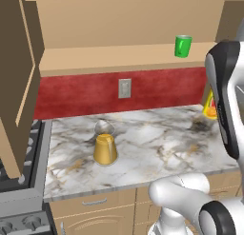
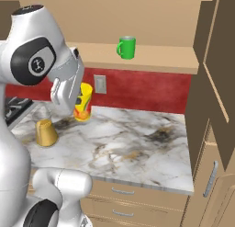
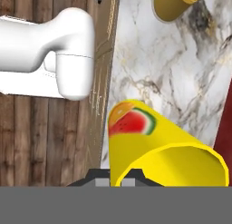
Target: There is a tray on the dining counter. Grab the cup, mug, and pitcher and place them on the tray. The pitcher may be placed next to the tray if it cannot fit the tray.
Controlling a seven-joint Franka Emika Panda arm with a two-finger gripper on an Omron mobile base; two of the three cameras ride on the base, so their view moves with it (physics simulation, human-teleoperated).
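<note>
Hand (image 3: 116, 175) pinching the yellow cup (image 3: 156, 148) by its rim, lifted above the marble worktop (image 2: 137, 143), pitcher (image 1: 105, 143) standing on the worktop at 9 o'clock of the cup, green mug (image 2: 126, 47) on the wooden shelf (image 1: 114, 58) above

The small yellow handleless cup (image 3: 154, 146), marked with a watermelon slice on its side, is seen upright above the marble surface (image 2: 137, 143). The bright green handled mug (image 2: 126, 47) is stood on a tan shelf. The amber-bottomed clear glass pitcher (image 1: 105, 142) is set upright on the marble.
</note>
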